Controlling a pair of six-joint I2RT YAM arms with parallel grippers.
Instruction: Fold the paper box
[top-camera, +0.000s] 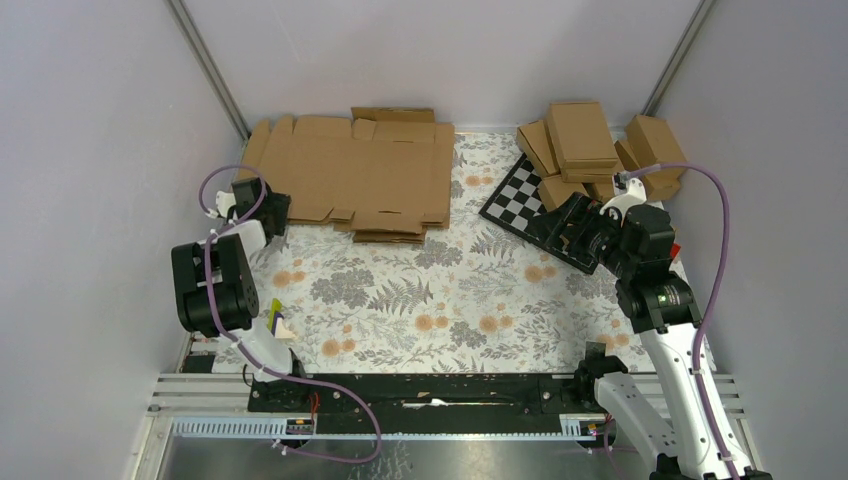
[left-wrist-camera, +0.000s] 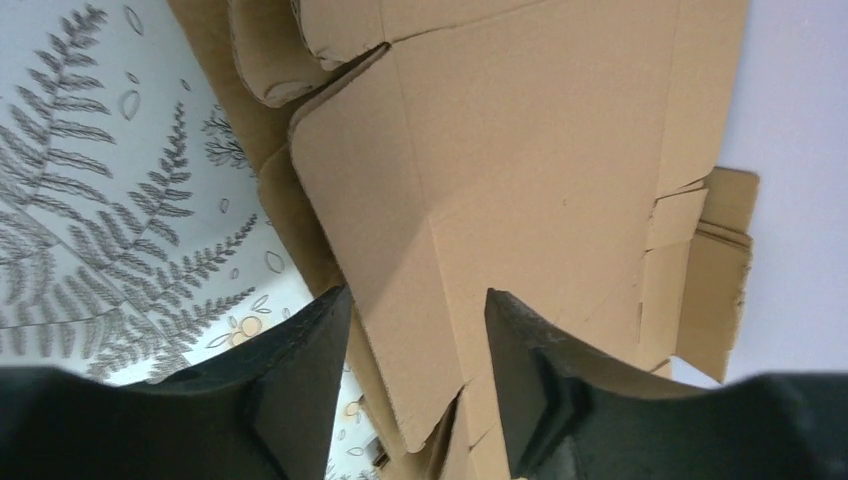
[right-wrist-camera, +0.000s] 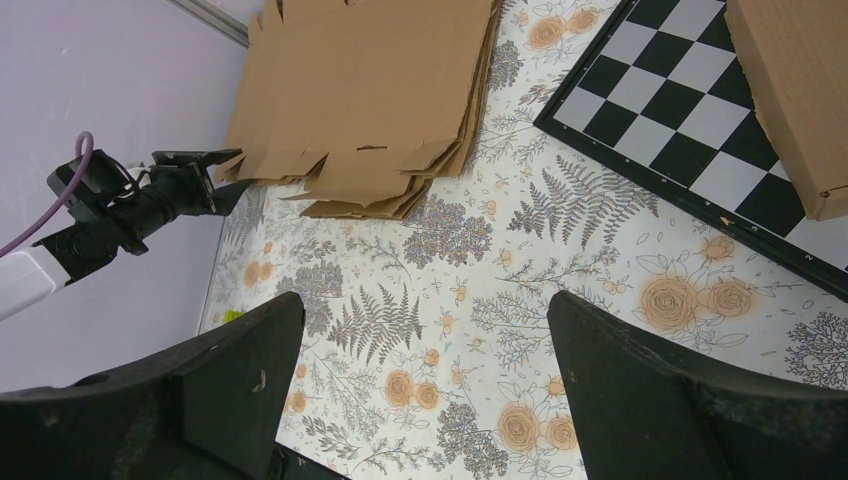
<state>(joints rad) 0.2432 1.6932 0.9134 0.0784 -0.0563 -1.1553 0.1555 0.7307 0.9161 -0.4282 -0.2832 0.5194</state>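
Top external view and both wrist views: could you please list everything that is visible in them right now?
paper box: one, brown, flat blank on top of the stack, far left of the table.
other flat blanks: several (count unclear), brown, stacked beneath it.
finished boxes: several, brown, piled at the far right.
checkerboard: one, black and white, partly under that pile.
tablecloth: one, white with grey ferns and orange flowers, covering the table.
cables: two, purple, one per arm.
left tool: one, black, jaws apart at the stack's near-left corner.
right tool: one, black, open, raised near the checkerboard.
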